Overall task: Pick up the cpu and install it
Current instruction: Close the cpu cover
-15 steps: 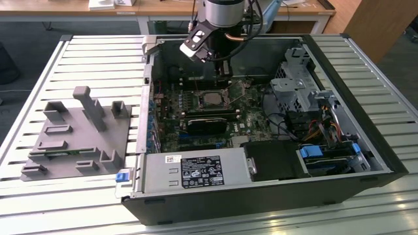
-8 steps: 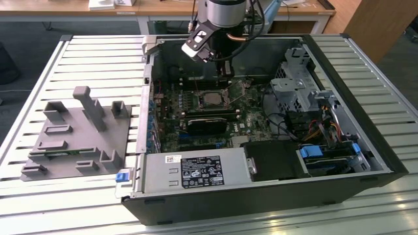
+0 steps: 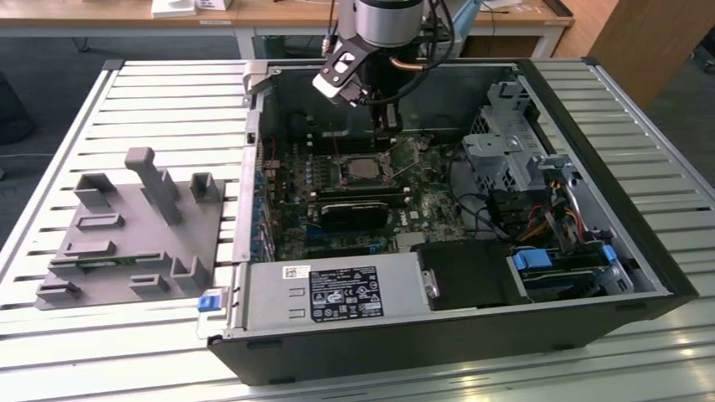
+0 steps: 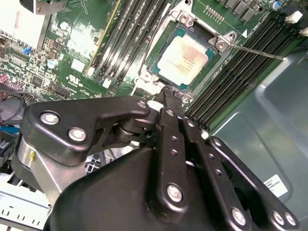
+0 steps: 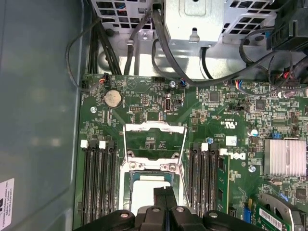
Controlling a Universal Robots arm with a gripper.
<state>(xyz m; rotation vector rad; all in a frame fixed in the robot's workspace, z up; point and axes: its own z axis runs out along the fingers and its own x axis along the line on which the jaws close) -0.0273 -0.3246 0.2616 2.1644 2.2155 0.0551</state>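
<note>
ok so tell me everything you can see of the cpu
The cpu is a small flat square chip with a pale silvery metal top, faintly discoloured in the middle, and a thin green rim. It lies flat in the socket on the motherboard, with memory slots on both sides. The shut gripper hangs by one socket edge; whether it touches the chip cannot be told.

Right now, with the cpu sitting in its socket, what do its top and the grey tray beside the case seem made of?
The cpu: top looks like metal, a pale silvery plate with dull sheen and faint brownish smudging, edged by a greenish board. The grey tray: probably plastic, uniformly matte grey with thick moulded-looking posts and no glint.
</note>
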